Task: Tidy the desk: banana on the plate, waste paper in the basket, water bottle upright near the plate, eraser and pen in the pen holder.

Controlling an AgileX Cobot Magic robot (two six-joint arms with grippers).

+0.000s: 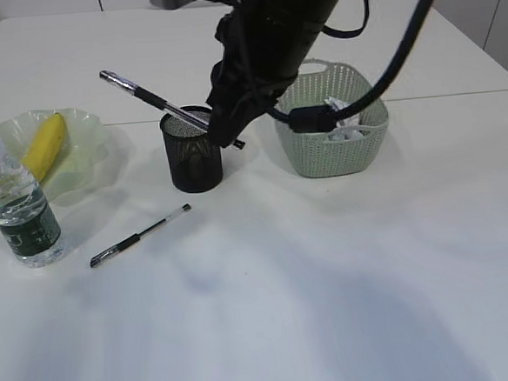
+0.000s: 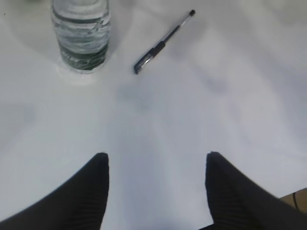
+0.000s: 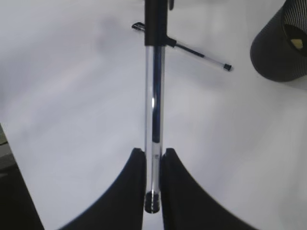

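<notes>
While the right claw (image 3: 153, 160) is pinching one pen (image 3: 154, 103) by its end beside the pen holder (image 1: 192, 151), it's risking the pen swinging and missing the rim; left claw (image 2: 156, 165) is hanging released

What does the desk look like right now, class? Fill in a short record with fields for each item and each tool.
banana: lying on the plate
water bottle: upright beside the plate
held pen: clamped in the right tool, above the pen holder
loose pen: flat on the table
basket: holds waste paper
left tool: open, empty
eraser: in the pen holder
</notes>
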